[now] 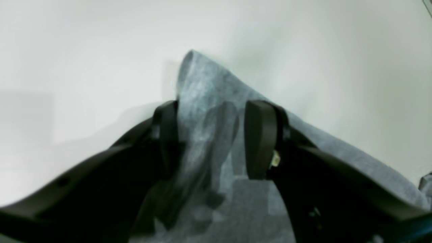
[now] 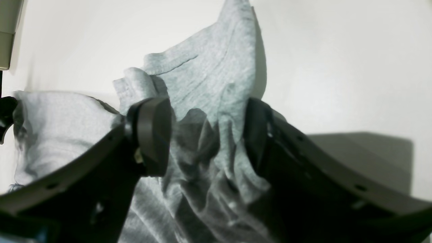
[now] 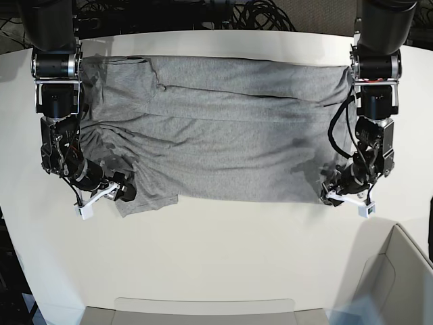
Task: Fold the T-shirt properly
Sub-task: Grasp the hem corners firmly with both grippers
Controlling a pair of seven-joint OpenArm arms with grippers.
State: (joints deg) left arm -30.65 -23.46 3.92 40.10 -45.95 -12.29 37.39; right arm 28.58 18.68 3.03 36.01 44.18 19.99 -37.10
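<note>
One T-shirt (image 3: 223, 128) lies on one white table (image 3: 223, 250). The garment is spread wide along the far edge of the table, reaching nearly from the left edge to the right edge as the base view shows it. Its surface is plain heather grey and wrinkled, with several long creases running across its width; no lettering is visible. A folded flap lies along the far side of the garment.

Two arms are present, one at each end of the garment.

The right gripper (image 3: 120, 189) sits at the near corner of the T-shirt on the base view's left. In the right wrist view its two fingers (image 2: 153, 135) stand wide apart, with bunched cloth (image 2: 206, 141) lying between them. The pads do not press the cloth together, so nothing is clamped.

The left gripper (image 3: 336, 186) sits at the near corner of the T-shirt on the base view's right. In the left wrist view its two fingers (image 1: 260, 138) likewise stand wide apart, straddling a pointed corner of cloth (image 1: 206, 101) that lies flat on the table. No grasp is closed on it.

One pale bin (image 3: 399, 284) stands at the table's near right corner in the base view.
</note>
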